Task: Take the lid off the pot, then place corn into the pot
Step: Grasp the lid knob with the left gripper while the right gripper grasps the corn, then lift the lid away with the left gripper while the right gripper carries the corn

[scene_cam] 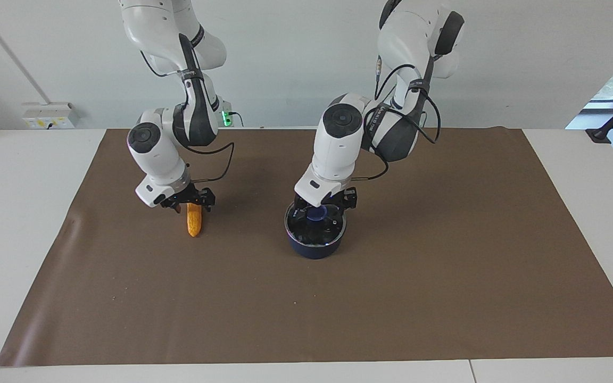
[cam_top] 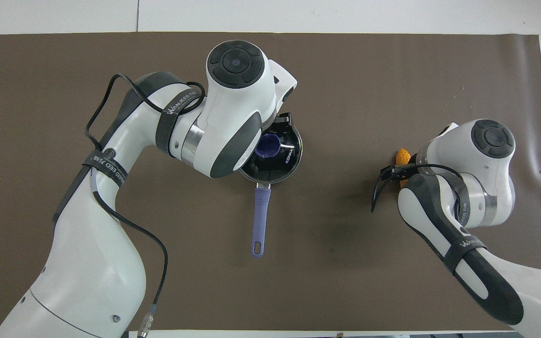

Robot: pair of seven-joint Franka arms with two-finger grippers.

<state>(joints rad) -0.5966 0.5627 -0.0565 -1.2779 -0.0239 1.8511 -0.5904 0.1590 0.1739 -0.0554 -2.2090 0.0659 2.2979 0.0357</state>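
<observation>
The dark navy pot (scene_cam: 314, 248) stands mid-mat with its lighter-blue handle (cam_top: 261, 213) pointing toward the robots. The clear glass lid (scene_cam: 330, 232) lies on the pot, its blue knob (scene_cam: 316, 214) at the centre; the lid also shows in the overhead view (cam_top: 287, 164). My left gripper (scene_cam: 318, 207) is down over the lid, right at the knob. The yellow-orange corn (scene_cam: 194, 221) lies on the mat toward the right arm's end. My right gripper (scene_cam: 192, 205) is low over the corn's end nearer the robots; only a bit of the corn (cam_top: 402, 155) shows in the overhead view.
A brown mat (scene_cam: 391, 298) covers most of the white table (scene_cam: 19, 213). A wall socket box (scene_cam: 50, 115) sits at the table's edge nearest the robots, at the right arm's end.
</observation>
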